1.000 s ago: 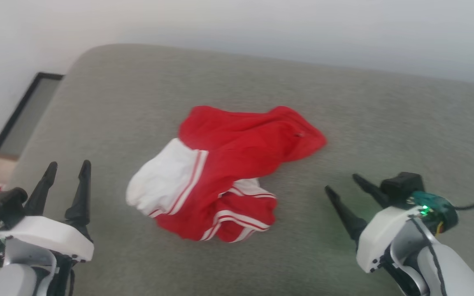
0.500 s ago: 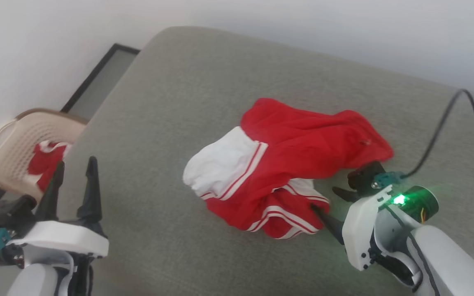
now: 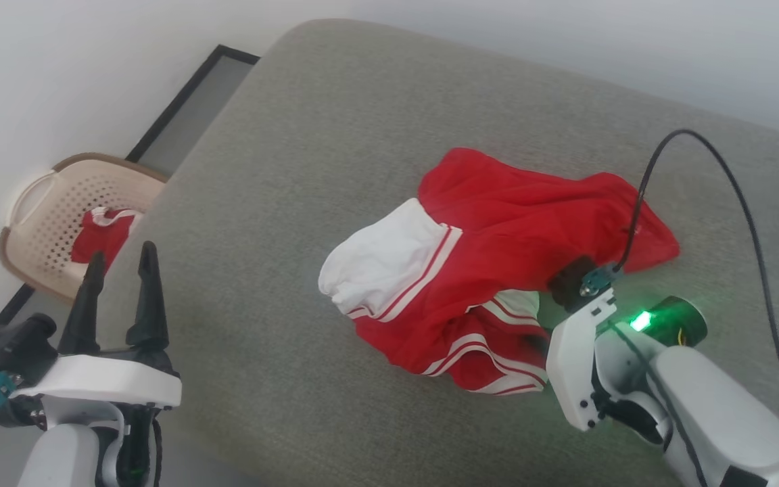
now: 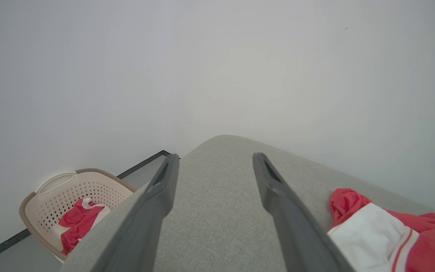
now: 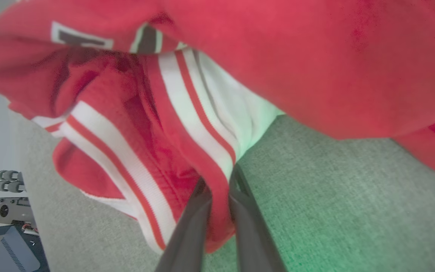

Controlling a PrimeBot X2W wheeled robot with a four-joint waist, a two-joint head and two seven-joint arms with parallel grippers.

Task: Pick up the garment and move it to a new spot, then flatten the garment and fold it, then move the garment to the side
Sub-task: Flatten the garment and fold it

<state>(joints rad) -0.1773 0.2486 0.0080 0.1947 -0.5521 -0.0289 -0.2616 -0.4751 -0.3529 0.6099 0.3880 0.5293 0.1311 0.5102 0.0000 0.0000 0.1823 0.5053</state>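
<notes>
Over at 4 o'clock in the head view, the right pincer (image 5: 218, 179) is tucked against the near-right edge of the garment (image 3: 498, 270); from up there its fingers are hidden behind the wrist and the cloth, so you can't read them; the right wrist view sorts it out though: both dark fingers (image 5: 187, 234) are pulled close together with a fold of the red-and-white striped trim (image 5: 187, 124) squeezed between them, so it's clamped on the garment. Green light (image 3: 641, 320) glowing on that wrist; a black cable (image 3: 748, 203) loops off it toward 1 o'clock.

The garment itself sits crumpled roughly mid-way across the grey padded surface (image 3: 308, 135), nudged toward 3 o'clock; red body bunched at the far side, one white sleeve (image 3: 383, 267) sticking out toward 9 o'clock, striped trim piled at 6 o'clock; a bit of dark print (image 5: 74, 37) shows in the right wrist view, too scrunched to read.

Left pincer (image 3: 122, 251) is down at 8 o'clock, fingers spread wide apart, hanging over the near-left edge of the padding and well apart from the garment; the left wrist view has the white sleeve peeking in at 4 o'clock.

Off at 9 o'clock, beside the padding, there's a beige perforated basket (image 3: 38, 203) against the white wall (image 3: 58, 67), with another red-and-white bit of cloth (image 3: 102, 233) in it.
</notes>
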